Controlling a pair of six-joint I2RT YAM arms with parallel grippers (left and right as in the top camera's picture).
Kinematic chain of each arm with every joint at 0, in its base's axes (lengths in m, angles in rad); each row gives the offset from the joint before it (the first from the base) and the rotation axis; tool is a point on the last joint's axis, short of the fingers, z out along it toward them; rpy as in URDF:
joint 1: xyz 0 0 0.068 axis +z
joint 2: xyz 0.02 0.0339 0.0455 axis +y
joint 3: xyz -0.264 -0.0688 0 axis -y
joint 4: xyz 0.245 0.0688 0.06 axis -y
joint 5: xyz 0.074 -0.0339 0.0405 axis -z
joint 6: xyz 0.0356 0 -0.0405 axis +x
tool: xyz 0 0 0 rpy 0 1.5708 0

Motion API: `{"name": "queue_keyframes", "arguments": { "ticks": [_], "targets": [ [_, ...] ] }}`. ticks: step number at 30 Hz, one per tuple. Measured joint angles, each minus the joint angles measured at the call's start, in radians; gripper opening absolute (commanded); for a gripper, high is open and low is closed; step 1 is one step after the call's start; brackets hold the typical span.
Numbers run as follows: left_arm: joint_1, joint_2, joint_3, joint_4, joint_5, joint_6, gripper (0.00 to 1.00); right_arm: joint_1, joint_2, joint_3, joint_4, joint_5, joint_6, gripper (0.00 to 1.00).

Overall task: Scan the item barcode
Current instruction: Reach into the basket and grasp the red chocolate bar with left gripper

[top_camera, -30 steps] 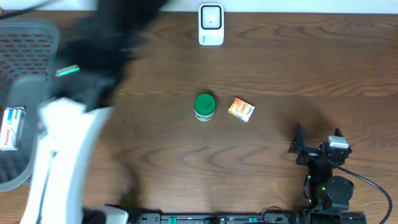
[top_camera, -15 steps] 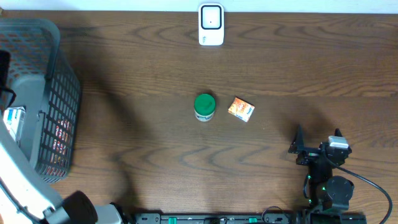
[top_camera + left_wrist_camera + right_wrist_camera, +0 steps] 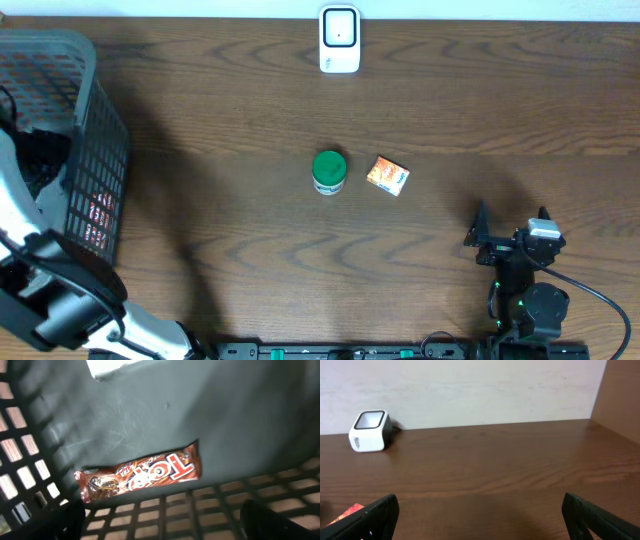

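Overhead: The left arm, a blur sweeping across the basket a second ago and half out of frame shortly after, now has its wrist dipped inside the basket at the table's left end. The basket's contents are hard to read from up here. The scanner sits at the far edge, face up. The green-lidded jar and orange packet lie mid-table, just beside each other and unmoved. The right arm is parked at the near right, its right pincer in the same spot as before.

Left wrist: Looking down at the basket floor. A snack bar in a brown-orange wrapper lies flat on the floor beside the mesh wall, below and between the fingers. The left pincer is spread wide, holding nothing and not touching the bar. A white object shows at the top edge, too cropped to identify.

Right wrist: The right pincer is spread and empty, low over the table. It faces the scanner, with a corner of the orange packet at lower left.

Reading: The reach into the basket has only just arrived. The bar looks like the item to fetch, and pickup, carry and scan are all still ahead.
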Motion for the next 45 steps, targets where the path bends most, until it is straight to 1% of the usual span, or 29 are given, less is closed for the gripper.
{"name": "queue_keyframes", "arguments": {
  "ticks": [10,22,28,29,30,33,34,37,39,40,41,45],
  "targets": [
    [0.000,0.123,-0.006,-0.051,0.009,0.264,0.99,0.000,0.000,0.000,0.000,0.000,0.000,0.99],
    [0.006,0.303,-0.006,-0.071,0.015,0.413,0.99,0.000,0.000,0.000,0.000,0.000,0.000,0.99],
    [0.008,0.333,-0.006,-0.089,0.046,0.463,0.99,0.000,0.000,0.000,0.000,0.000,0.000,0.99],
    [0.008,0.336,-0.006,-0.090,0.050,0.469,0.96,0.000,0.000,0.000,0.000,0.000,0.000,0.99],
    [0.008,0.338,-0.006,-0.090,0.053,0.474,0.89,0.000,0.000,0.000,0.000,0.000,0.000,0.99],
    [0.008,0.347,-0.006,-0.093,0.071,0.490,0.58,0.000,0.000,0.000,0.000,0.000,0.000,0.99],
    [0.007,0.350,-0.006,-0.095,0.076,0.490,0.49,0.000,0.000,0.000,-0.001,0.000,0.000,0.99],
    [0.000,0.355,-0.011,-0.094,0.090,0.500,0.33,0.000,0.000,0.000,0.000,0.000,0.000,0.99],
    [-0.002,0.355,-0.012,-0.096,0.092,0.503,0.19,0.000,0.000,0.000,0.000,0.000,0.000,0.99],
    [-0.002,0.355,-0.013,-0.097,0.090,0.506,0.09,0.000,0.000,0.000,0.000,0.000,0.000,0.99],
    [-0.002,0.355,-0.013,-0.097,0.091,0.499,0.08,0.000,0.000,0.000,0.000,0.000,0.000,0.99],
    [-0.002,0.355,-0.012,-0.101,0.092,0.504,0.07,0.000,0.000,0.000,0.000,0.000,0.000,0.99]
  ]
}}
